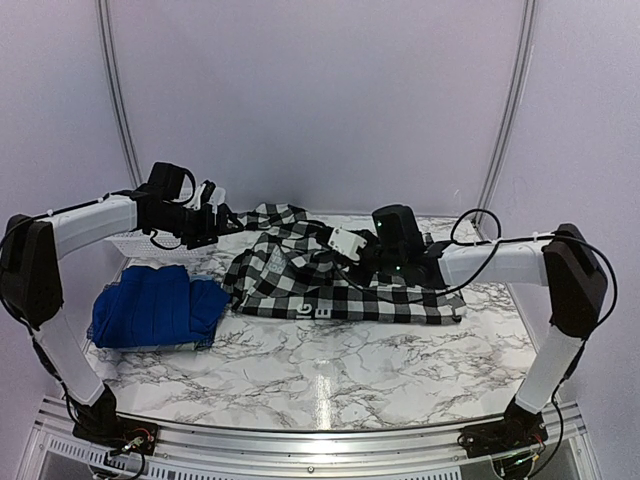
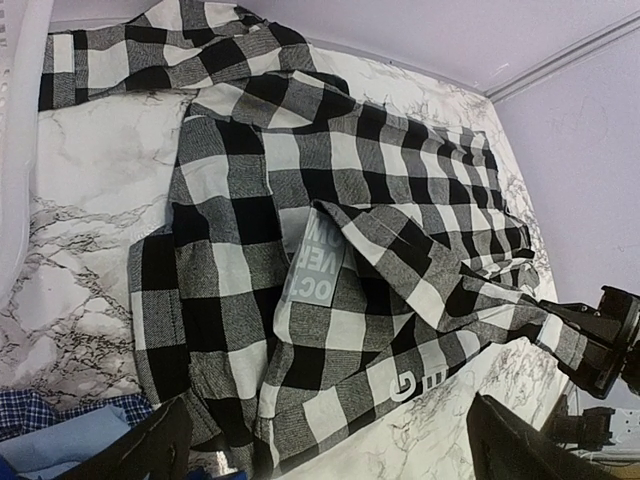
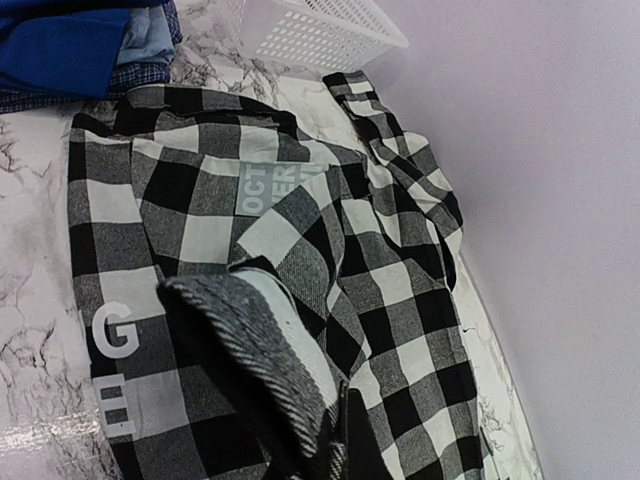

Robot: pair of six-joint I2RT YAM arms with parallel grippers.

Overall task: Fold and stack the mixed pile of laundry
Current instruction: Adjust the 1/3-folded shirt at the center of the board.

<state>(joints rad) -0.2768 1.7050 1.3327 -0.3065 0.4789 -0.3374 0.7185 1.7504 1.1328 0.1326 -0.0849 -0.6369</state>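
The black-and-white buffalo-check flannel shirt lies spread across the marble table's middle, with grey lettering near its hem. My right gripper is shut on a fold of the flannel and lifts it a little; in the right wrist view the cloth rises into the jaws. My left gripper hovers open and empty over the flannel's far left part, its fingers wide apart. The royal-blue shirt lies folded at the left, on pale blue and small-checked navy cloth.
A white plastic lattice basket stands at the back left behind the blue stack; it also shows in the right wrist view. Walls close the back and right sides. Bare marble table lies in front of the flannel.
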